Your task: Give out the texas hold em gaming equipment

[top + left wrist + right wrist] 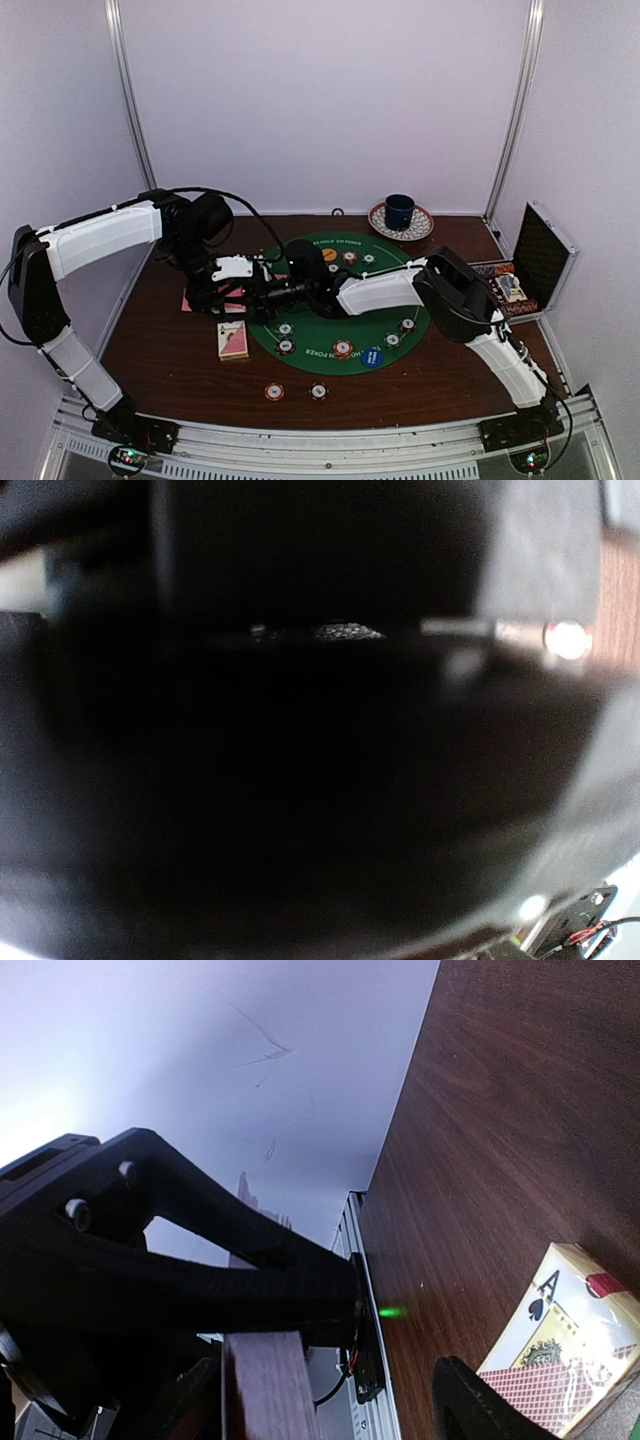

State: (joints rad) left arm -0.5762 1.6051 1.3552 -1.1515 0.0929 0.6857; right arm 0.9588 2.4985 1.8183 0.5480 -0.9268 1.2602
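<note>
My left gripper and right gripper meet tip to tip at the left rim of the green mat. In the right wrist view the left gripper's black finger presses on a reddish-brown stack of playing cards. My right gripper stands open around that stack, its fingertip well apart from it. The left wrist view is dark and blocked. A card box with an ace of spades lies near the mat. A pink card lies under the left arm. Striped chips and a blue button disc rest on the mat.
Two chips lie on the bare wood near the front edge. A blue mug on a patterned saucer stands at the back. An open silver-edged case with chips sits at the right edge. White walls close in the table.
</note>
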